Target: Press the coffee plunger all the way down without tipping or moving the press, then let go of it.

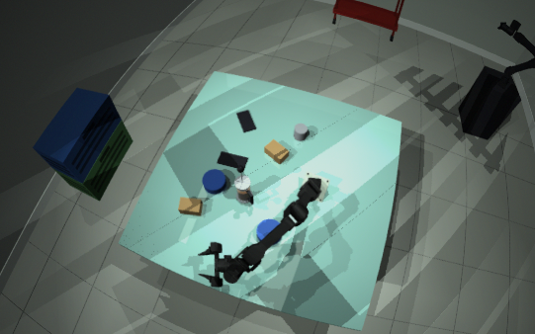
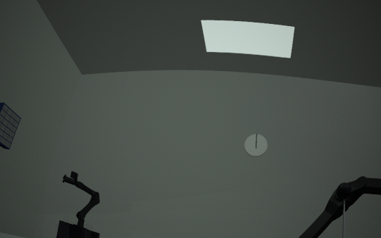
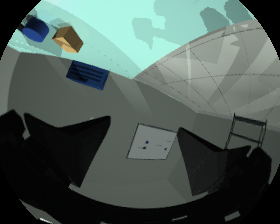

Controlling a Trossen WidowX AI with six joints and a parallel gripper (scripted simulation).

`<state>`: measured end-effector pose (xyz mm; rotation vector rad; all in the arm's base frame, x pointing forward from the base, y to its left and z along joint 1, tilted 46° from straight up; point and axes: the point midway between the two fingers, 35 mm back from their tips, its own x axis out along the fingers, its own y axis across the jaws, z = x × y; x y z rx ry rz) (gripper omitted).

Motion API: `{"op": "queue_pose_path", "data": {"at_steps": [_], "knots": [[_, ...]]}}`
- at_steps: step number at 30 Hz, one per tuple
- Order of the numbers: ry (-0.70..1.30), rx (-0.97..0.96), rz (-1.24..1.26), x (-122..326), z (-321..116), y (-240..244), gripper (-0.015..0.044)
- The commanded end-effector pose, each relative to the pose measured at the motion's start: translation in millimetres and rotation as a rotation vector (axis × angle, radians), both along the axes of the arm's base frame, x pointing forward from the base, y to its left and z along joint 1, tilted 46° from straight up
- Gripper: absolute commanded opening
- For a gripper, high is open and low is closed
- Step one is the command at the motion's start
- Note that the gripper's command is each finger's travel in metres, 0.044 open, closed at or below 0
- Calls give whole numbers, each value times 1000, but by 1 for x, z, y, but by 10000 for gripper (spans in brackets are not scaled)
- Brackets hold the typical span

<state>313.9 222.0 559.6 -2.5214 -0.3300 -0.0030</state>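
Standing: the coffee press (image 1: 242,190) is seen upright mid-bench (image 1: 346,163), plunger raised.
Fingers: spread wide, nothing is held, at the bench's near edge (image 1: 209,265).
Separation: press and fingers are kept well apart.

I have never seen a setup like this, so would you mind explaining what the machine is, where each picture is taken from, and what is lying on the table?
The machine is a single black jointed arm bolted to a pale green table. Its gripper, two fingers that pinch, hangs near the table's edge, open and holding nothing.

The top view looks down on everything. The exterior view mostly shows the wall, a clock and a ceiling light. The wrist view sits on the gripper, looking past its dark fingers.

On the table: the glass coffee press with its plunger, two blue round objects, two brown boxes, a grey cylinder and two dark flat slabs.
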Motion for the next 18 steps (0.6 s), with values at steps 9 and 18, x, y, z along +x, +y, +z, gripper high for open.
{"op": "queue_pose_path", "data": {"at_steps": [9,18], "knots": [[143,51,0,36,-39,-30,440],[537,342,-69,79,-130,-127,440]]}}
